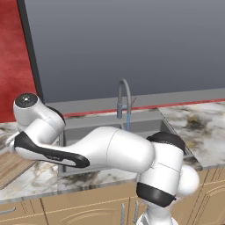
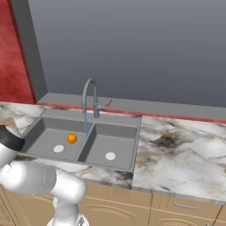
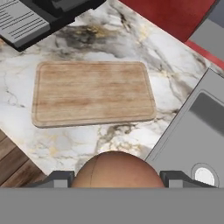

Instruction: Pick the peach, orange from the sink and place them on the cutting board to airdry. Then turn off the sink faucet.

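Hand view, looking along the gripper (image 3: 114,177): we see the peach (image 3: 114,170), a rounded, dull reddish-tan fruit with a faint seam line on its left side, sitting between the two dark fingertips (image 3: 59,178), which are clenched on it from either side. Beyond the fingers lies the cutting board (image 3: 92,93), a light-brown wooden rectangle with rounded corners, a raised rim and lengthwise grain stripes, resting flat on the marbled counter (image 3: 131,43). To the right of the fingers we see the grey sink (image 3: 192,131), with a round white drain just beside the right fingertip. In the right base view, we find the orange (image 2: 72,138), a smooth bright ball, in the left basin near its drain, while the sink faucet (image 2: 89,95) pours a thin blue stream.
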Robot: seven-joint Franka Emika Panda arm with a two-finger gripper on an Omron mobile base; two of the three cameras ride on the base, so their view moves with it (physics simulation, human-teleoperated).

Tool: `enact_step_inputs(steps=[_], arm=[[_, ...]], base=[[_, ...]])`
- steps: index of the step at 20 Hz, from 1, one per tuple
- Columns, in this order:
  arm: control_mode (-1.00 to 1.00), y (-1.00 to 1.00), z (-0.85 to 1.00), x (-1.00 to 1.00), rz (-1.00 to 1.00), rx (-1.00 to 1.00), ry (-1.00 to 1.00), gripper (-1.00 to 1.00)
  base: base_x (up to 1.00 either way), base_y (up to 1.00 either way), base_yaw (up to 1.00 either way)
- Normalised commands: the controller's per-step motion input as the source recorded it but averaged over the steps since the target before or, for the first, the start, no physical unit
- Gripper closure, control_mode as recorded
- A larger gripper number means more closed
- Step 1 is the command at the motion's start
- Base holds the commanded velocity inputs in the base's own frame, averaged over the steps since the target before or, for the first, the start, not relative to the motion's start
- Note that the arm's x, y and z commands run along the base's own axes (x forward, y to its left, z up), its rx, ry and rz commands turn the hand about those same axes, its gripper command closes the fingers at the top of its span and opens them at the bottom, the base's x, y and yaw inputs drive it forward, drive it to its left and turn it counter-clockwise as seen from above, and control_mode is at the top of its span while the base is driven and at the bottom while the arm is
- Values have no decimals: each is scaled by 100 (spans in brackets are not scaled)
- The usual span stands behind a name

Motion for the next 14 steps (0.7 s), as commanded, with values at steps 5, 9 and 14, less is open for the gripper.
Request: enact_step_inputs(steps=[5,9,14], arm=[[-100,16,0,12,0,0,-1,100],[-100,10,-2,13,0,1,0,100],[-100,8,-17,13,0,1,0,100]], base=[[0,0,0],[0,0,0],[0,0,0]])
